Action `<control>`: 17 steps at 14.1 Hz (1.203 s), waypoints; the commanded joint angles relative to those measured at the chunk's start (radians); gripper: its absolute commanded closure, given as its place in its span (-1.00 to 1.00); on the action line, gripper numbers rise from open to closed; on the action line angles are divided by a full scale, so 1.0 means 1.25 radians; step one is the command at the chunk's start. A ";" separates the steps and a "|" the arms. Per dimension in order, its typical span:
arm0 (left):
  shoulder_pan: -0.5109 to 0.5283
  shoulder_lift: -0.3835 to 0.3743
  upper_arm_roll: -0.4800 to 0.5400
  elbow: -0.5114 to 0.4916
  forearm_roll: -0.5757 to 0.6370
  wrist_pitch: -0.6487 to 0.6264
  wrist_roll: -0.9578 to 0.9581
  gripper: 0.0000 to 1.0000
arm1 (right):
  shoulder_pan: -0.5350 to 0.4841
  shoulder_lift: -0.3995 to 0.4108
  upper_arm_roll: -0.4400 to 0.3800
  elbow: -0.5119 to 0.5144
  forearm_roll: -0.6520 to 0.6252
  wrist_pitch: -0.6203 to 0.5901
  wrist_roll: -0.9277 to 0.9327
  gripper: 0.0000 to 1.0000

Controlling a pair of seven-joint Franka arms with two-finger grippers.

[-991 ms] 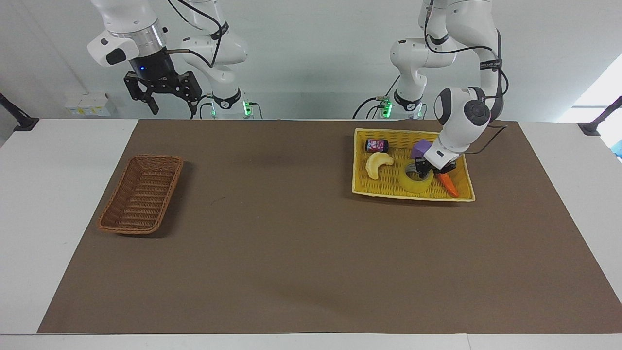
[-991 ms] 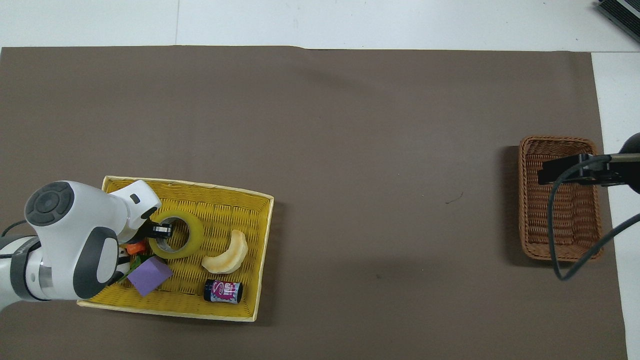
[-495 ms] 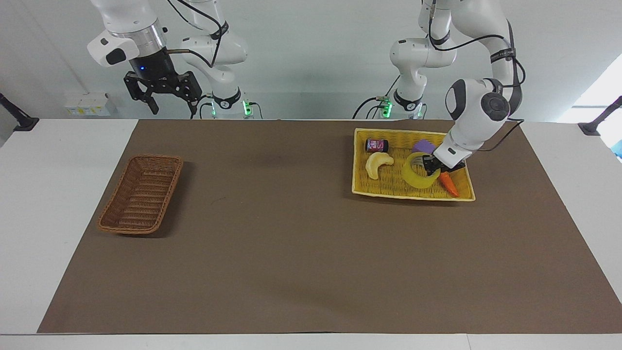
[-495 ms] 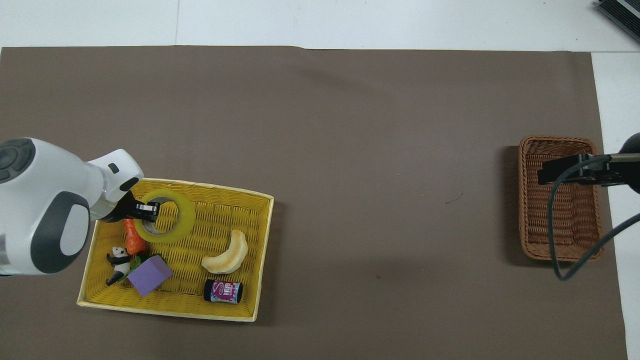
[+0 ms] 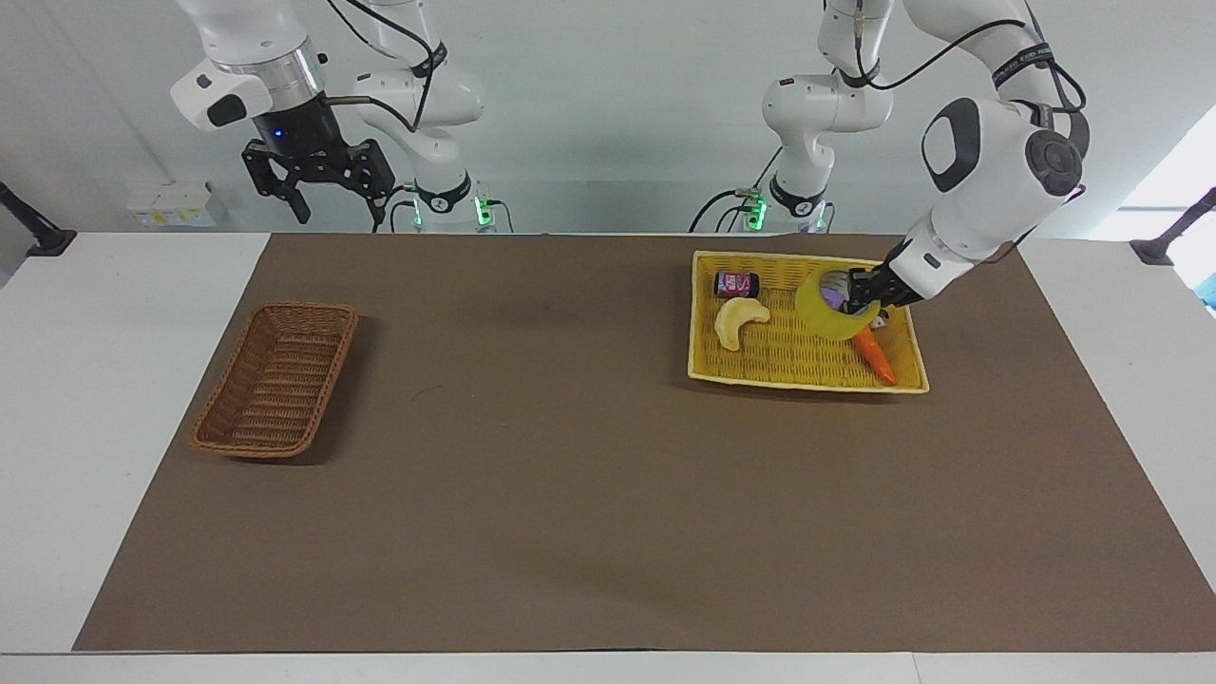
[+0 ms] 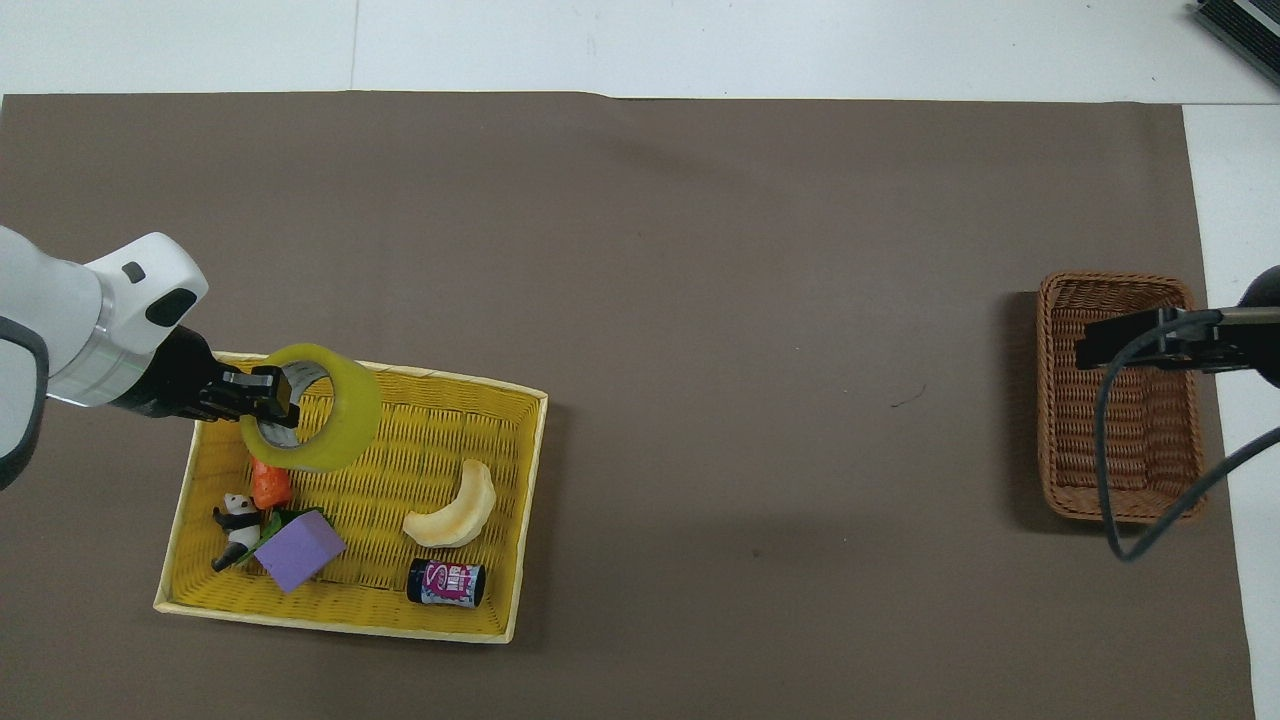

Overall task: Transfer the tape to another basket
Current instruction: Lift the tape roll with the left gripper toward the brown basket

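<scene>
1. Lifted since a second ago: tape (image 5: 832,310), then flat on the floor of the yellow basket (image 5: 788,369), now in the air over that basket and tilted, with the core opening turned partly sideways.
2. Risen with it: left gripper (image 5: 866,292), also over the yellow basket, fingers pinched on the roll's wall, one inside the core, one outside.
3. Unmoved meanwhile: right gripper (image 5: 328,197), waiting high up with jaws spread wide and nothing between them, well apart from the yellow basket, at the right arm's end of the table.
4. Lying in the yellow basket: pale banana toy (image 5: 740,320), small dark can (image 5: 737,283), orange carrot toy (image 5: 875,359), purple block (image 6: 300,551), panda figure (image 6: 236,512).
5. Partly under the raised roll in the overhead view: carrot toy only; banana toy and can clear of it.
6. Resting well apart from the yellow basket, at the right arm's end of the table: brown wicker basket (image 5: 234,425), nothing inside.
</scene>
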 commanded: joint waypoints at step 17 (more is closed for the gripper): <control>-0.479 0.003 -0.025 0.013 -0.273 0.456 -0.593 1.00 | -0.008 -0.003 0.000 -0.004 0.013 0.004 -0.012 -1.00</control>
